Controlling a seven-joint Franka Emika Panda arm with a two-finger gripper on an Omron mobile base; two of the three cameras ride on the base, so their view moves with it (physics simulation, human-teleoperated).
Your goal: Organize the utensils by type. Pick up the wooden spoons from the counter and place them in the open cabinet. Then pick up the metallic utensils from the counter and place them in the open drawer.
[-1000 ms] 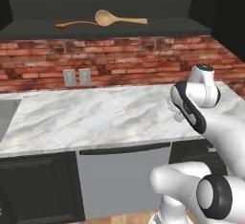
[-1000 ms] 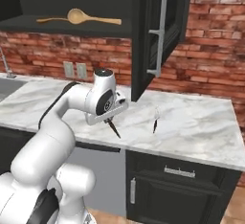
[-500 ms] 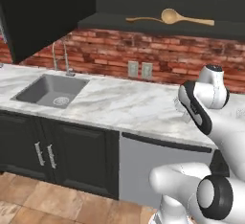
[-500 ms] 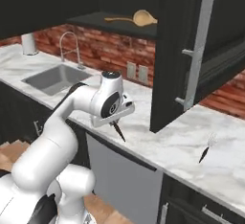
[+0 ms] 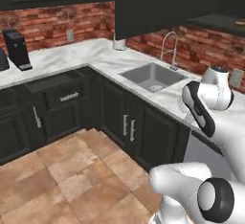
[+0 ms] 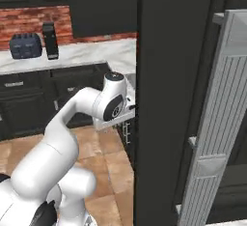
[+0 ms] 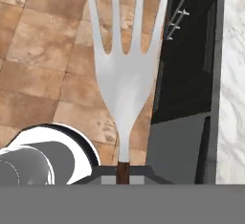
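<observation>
A metal fork (image 7: 125, 70) with a silver pronged head and a thin dark handle points up the middle of the hand view. My gripper (image 7: 123, 174) is shut on its handle, above the brown tiled floor beside the black lower cabinets. In the left base view my arm (image 5: 210, 98) stands in front of the marble counter (image 5: 91, 50). The open drawer (image 5: 48, 82) juts out under the left run of counter. At the upper right edge, a sliver of a wooden spoon (image 5: 240, 23) lies on the shelf of the open cabinet (image 5: 215, 22).
A steel sink (image 5: 153, 77) with a faucet (image 5: 170, 50) sits in the counter near my arm. A black coffee machine (image 5: 16, 50) stands at the far left, next to a toaster (image 6: 26, 45). A tall open cabinet door (image 6: 173, 99) stands close on the right.
The base has swung left, so both base views now face the corner with the sink and the left counter run. The fork stays in my shut gripper.
</observation>
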